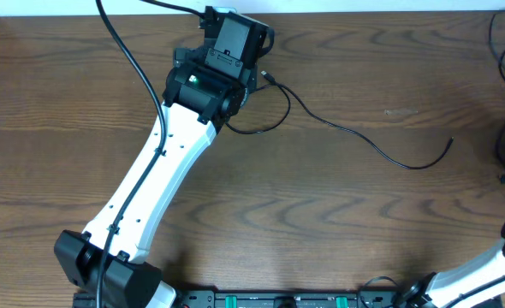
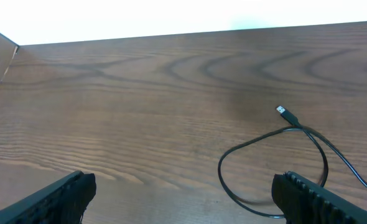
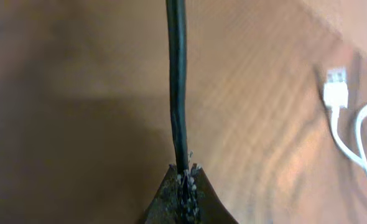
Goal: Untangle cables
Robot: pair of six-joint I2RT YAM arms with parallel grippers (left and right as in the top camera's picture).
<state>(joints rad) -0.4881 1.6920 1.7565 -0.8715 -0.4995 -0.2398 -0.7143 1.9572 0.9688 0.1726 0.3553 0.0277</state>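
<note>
Left gripper [image 2: 183, 184] hangs wide open and empty over the wooden table [image 2: 140, 93]. A black cable [image 2: 303, 129] lies loose on the wood by its right finger, looped once, with its plug end [image 2: 286, 113] free. Right gripper [image 3: 185, 177] is clamped on a second black cable [image 3: 177, 81]. A white cable [image 3: 336, 118] lies near it, its plug [image 3: 336, 87] flat on the table.

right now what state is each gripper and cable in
left gripper: open, nothing between the fingers
right gripper: shut on the held black cable
held black cable: pinched at the fingertips
looped black cable: lying on the table, one loop, plug free
white cable: on the table, ungripped
</note>
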